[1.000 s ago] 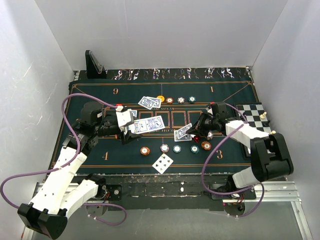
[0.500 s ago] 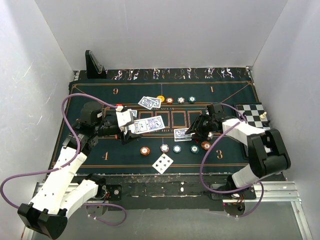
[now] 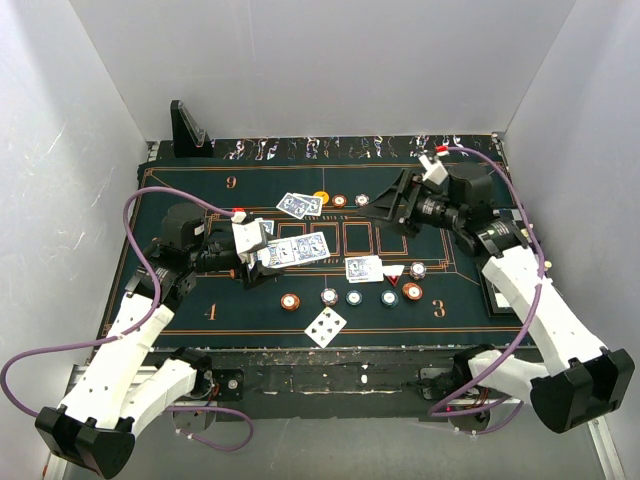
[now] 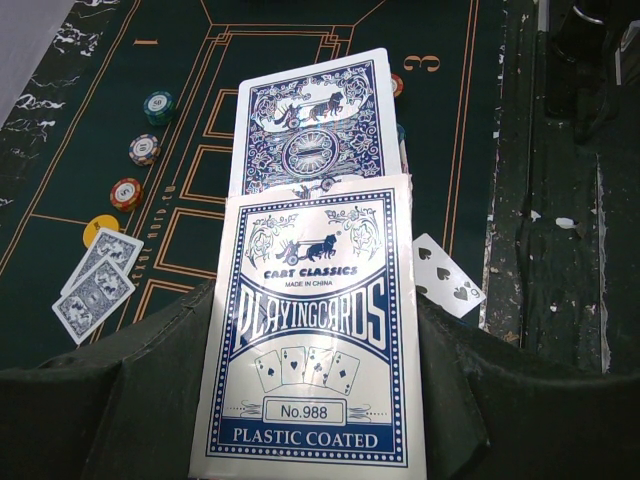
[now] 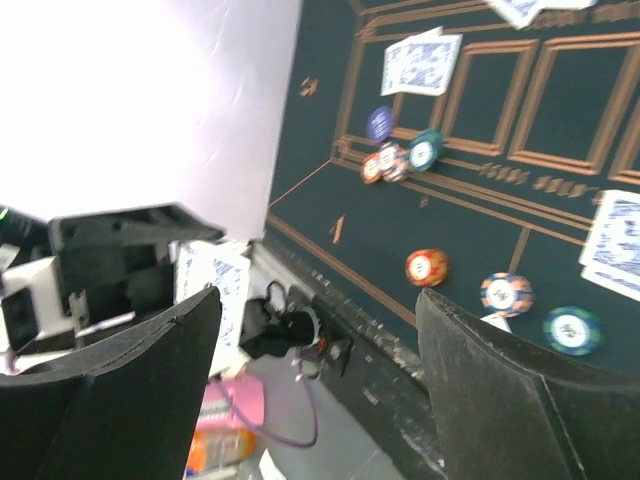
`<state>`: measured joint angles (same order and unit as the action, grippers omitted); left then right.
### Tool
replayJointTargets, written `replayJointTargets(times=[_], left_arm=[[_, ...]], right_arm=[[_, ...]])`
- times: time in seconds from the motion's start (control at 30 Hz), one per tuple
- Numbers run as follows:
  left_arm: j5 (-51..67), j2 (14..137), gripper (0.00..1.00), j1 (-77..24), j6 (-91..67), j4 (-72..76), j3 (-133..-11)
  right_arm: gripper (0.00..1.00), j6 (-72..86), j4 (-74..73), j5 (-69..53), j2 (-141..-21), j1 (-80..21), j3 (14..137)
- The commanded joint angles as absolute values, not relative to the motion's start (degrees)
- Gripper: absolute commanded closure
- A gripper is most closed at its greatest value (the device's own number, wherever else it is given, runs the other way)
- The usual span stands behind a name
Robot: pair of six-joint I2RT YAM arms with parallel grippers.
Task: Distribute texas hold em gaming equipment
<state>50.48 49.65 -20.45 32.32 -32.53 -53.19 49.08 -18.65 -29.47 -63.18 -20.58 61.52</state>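
Green felt mat (image 3: 180,290) under everything. At its near border a white face-up playing card with black spades (image 3: 326,326) lies flat. Just past it you've got a row of round poker chips, each apart from its neighbour, from an orange chip (image 3: 290,301) at the left end to a red chip (image 3: 412,291) at the right. Behind them two overlapping blue-backed cards lie face down, with a white chip (image 3: 417,269) off to their right.

Your left gripper (image 3: 265,255) is clamped on a blue-and-white cardboard playing-card box (image 4: 312,330), held above the mat left of centre. A blue-patterned card (image 4: 312,125) pokes out of its far end. Your right gripper (image 3: 385,207) hangs with fingers spread wide and nothing between them, above the far row of small chips (image 3: 340,201).

Bare felt runs from the orange chip out to the left border. Farther back, two face-down cards (image 3: 299,205) overlap beside a yellow chip (image 3: 321,197). A black wedge-shaped stand (image 3: 188,130) sits at the back left corner.

The box fills most of your left wrist view. The right wrist view is blurred, and the right arm covers the mat's right edge.
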Motion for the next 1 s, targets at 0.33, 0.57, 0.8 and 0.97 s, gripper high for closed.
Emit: replayJointTargets(times=[0.33, 0.57, 0.8, 0.97], left_arm=[[51.8, 48.6, 1.00, -20.2, 31.7, -31.6, -55.6], [52.1, 48.8, 1.00, -20.2, 31.6, -31.6, -55.6], [51.9, 48.4, 1.00, -20.2, 31.9, -31.5, -55.6], [51.9, 48.3, 1.00, -20.3, 31.8, -31.4, -55.6]], right_arm=[[0.11, 54.1, -10.4, -37.4, -75.6, -38.0, 69.5], [0.18, 59.7, -3.1, -39.1, -78.5, -39.5, 67.7], [0.49, 63.9, 2.4, -41.0, -78.8, -39.6, 64.5], [0.52, 64.2, 2.5, -41.3, -78.6, -39.6, 62.8]])
